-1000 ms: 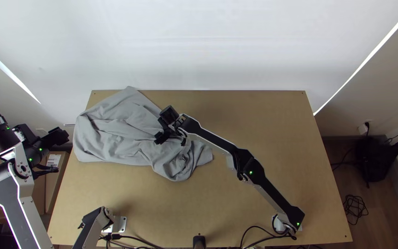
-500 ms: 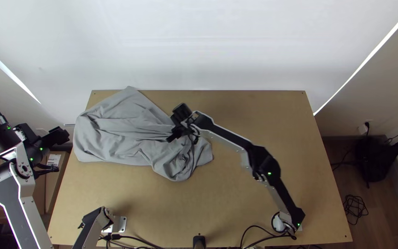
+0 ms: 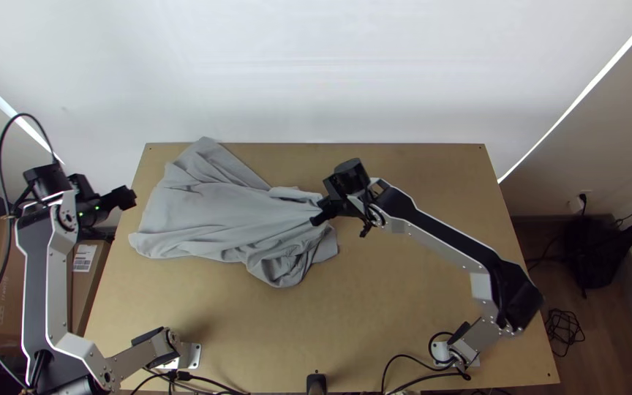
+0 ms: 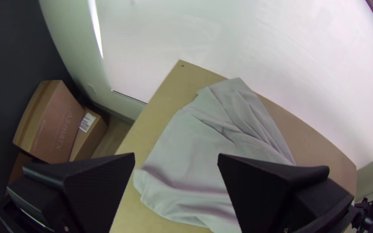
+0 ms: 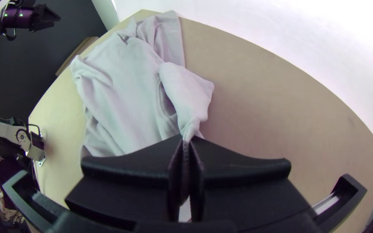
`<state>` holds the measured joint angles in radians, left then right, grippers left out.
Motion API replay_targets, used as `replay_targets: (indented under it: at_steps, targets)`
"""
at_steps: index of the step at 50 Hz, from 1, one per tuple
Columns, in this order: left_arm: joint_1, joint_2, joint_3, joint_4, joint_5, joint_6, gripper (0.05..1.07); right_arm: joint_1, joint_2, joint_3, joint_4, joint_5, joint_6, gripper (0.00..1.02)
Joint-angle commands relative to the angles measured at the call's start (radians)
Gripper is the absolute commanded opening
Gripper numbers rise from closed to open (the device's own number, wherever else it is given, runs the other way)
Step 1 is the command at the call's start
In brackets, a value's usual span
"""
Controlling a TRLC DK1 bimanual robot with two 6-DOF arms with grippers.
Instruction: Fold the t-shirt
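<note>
Plainly, the right gripper [image 3: 319, 217] clamps a bunched bit of grey t-shirt [image 3: 213, 216], which spreads rumpled to its left; tabletop [image 3: 433, 197] stretches off its other side. Near the tabletop's left edge hangs the left gripper [image 3: 127, 197], whose wrist view shows its fingers [image 4: 104, 185] wide apart.

The t-shirt [image 3: 213, 212] is matt cloth, the table [image 3: 389, 307] apparently smooth wood.

The t-shirt [image 3: 213, 212] is a plain light grey, against the plain tan of the counter [image 3: 404, 292]. The fingers [image 5: 238, 166] are black, the arms [image 3: 440, 238] silver-grey and black. At the left, the boxes [image 4: 57, 125] are brown, one with a white label [image 4: 86, 122].
</note>
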<state>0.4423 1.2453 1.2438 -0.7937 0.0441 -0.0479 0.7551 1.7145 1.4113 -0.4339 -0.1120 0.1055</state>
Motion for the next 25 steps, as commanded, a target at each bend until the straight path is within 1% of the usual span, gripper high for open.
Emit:
replay_targets:
  at_steps: [1,8,13,18,25]
  targets:
    - [-0.059,0.071,0.026,0.022,0.011,-0.001,1.02,-0.019,-0.104,-0.08,0.017,0.015,0.02,0.02]
    - [-0.126,0.183,0.065,0.05,0.011,-0.012,1.02,-0.019,-0.196,-0.164,0.054,0.02,0.022,0.02]
    - [-0.134,0.275,0.109,0.056,0.01,-0.01,1.02,-0.019,-0.253,-0.202,0.06,0.02,0.036,0.02]
    - [-0.136,0.355,0.137,0.093,0.01,-0.004,1.02,-0.019,-0.303,-0.239,0.06,0.02,0.054,0.02]
    - [-0.139,0.459,0.175,0.131,0.01,-0.001,1.01,-0.019,-0.349,-0.281,0.06,0.02,0.054,0.02]
